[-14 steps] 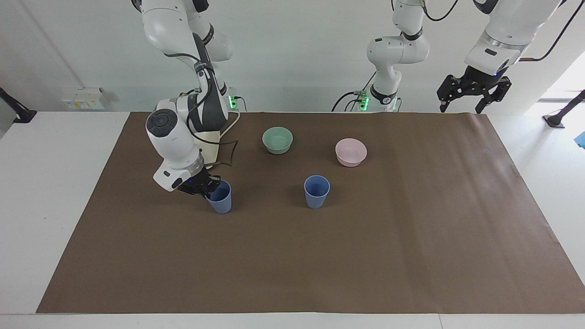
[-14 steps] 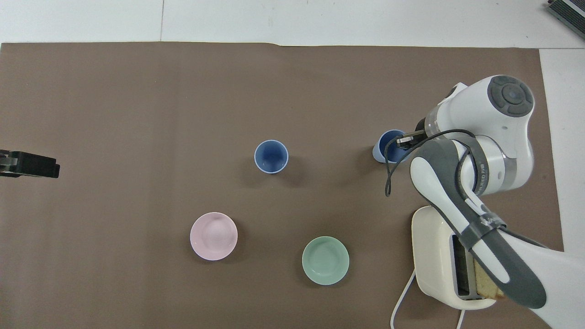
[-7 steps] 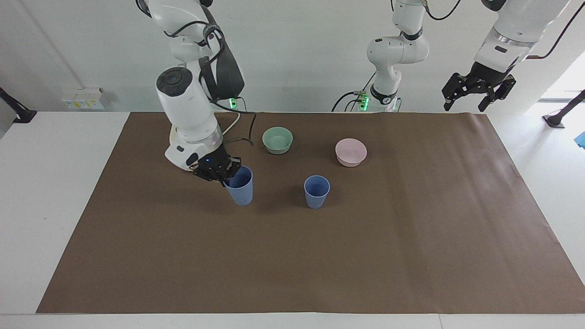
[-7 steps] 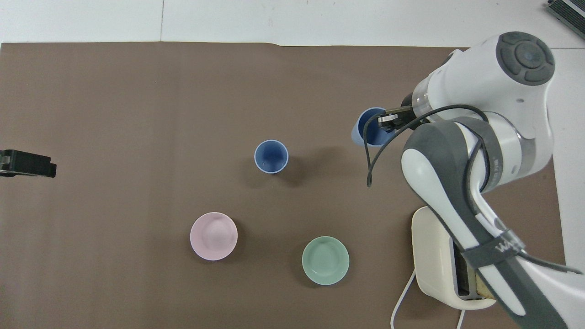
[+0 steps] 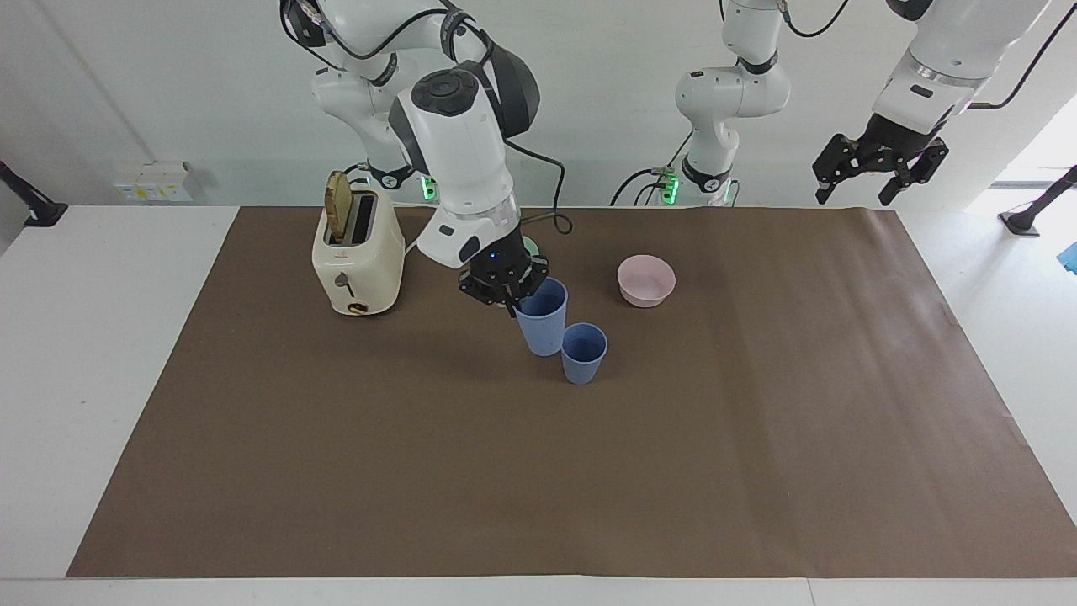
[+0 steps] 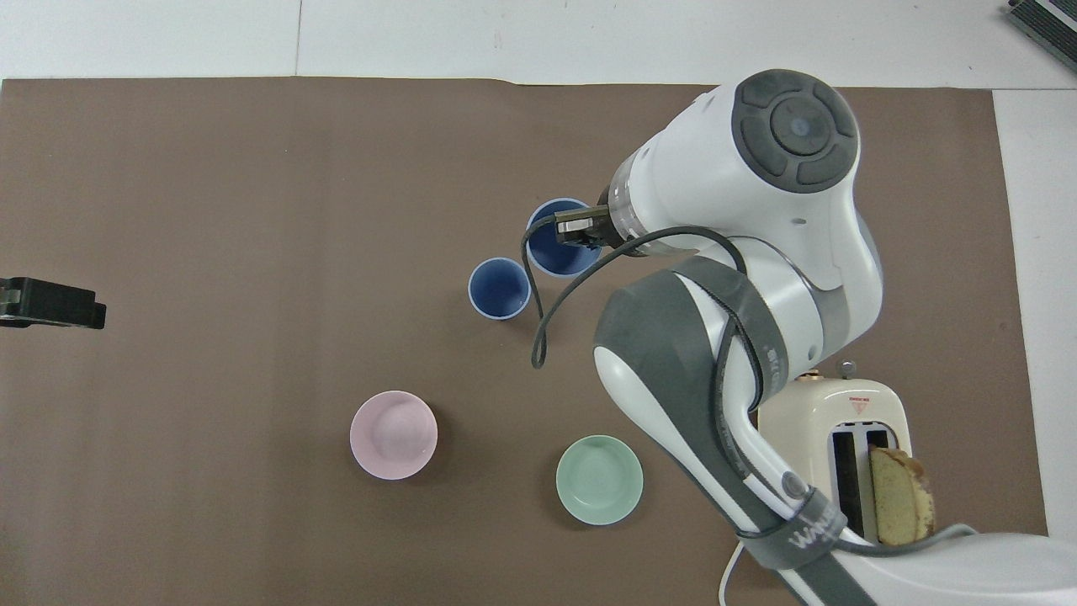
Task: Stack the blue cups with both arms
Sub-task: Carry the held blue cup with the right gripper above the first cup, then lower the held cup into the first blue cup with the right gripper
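My right gripper (image 5: 515,300) (image 6: 580,237) is shut on the rim of one blue cup (image 5: 542,320) (image 6: 553,252) and holds it tilted in the air, close beside the second blue cup (image 5: 583,352) (image 6: 499,288), which stands upright on the brown mat. The held cup hangs toward the right arm's end from the standing one. My left gripper (image 5: 879,181) (image 6: 50,303) waits high over the mat's edge at the left arm's end, fingers spread open and empty.
A pink bowl (image 5: 646,279) (image 6: 394,434) and a mint-green bowl (image 6: 599,479) sit nearer to the robots than the cups. A cream toaster (image 5: 357,248) (image 6: 850,438) with a bread slice stands toward the right arm's end. The brown mat (image 5: 589,471) covers the table.
My right gripper has lifted its blue cup and carried it across the mat to just beside the standing cup, uncovering the toaster. The left gripper stayed still.
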Available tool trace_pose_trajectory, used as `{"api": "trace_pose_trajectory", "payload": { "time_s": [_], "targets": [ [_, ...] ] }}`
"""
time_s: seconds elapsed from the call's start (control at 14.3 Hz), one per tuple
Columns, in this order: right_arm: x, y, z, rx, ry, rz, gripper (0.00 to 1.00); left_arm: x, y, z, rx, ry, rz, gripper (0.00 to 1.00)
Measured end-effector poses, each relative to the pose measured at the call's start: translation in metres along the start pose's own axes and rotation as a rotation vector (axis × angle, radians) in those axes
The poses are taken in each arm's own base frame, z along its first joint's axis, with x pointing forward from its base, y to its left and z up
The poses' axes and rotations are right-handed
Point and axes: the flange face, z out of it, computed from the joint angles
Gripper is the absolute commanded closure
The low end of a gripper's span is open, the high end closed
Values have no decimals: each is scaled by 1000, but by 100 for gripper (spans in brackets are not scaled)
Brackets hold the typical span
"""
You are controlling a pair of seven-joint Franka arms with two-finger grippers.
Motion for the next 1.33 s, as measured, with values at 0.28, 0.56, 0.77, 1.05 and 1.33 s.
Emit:
{"api": "trace_pose_trajectory", "payload": {
  "time_s": [0.28,0.56,0.77,1.05,1.33],
  "targets": [
    [-11,-38,10,16,-8,-52,100,-1,1,2,0,-9,2,0],
    [-18,-57,30,19,-35,-77,100,-1,2,2,-1,-11,3,0],
    [-18,-58,41,17,-51,-79,100,-1,2,2,-1,-12,3,0],
    [-17,-54,51,11,-66,-73,100,-1,2,3,-1,-14,4,0],
    [-16,-51,67,-6,-85,-74,100,-1,2,4,-1,-17,4,0]
  ]
}}
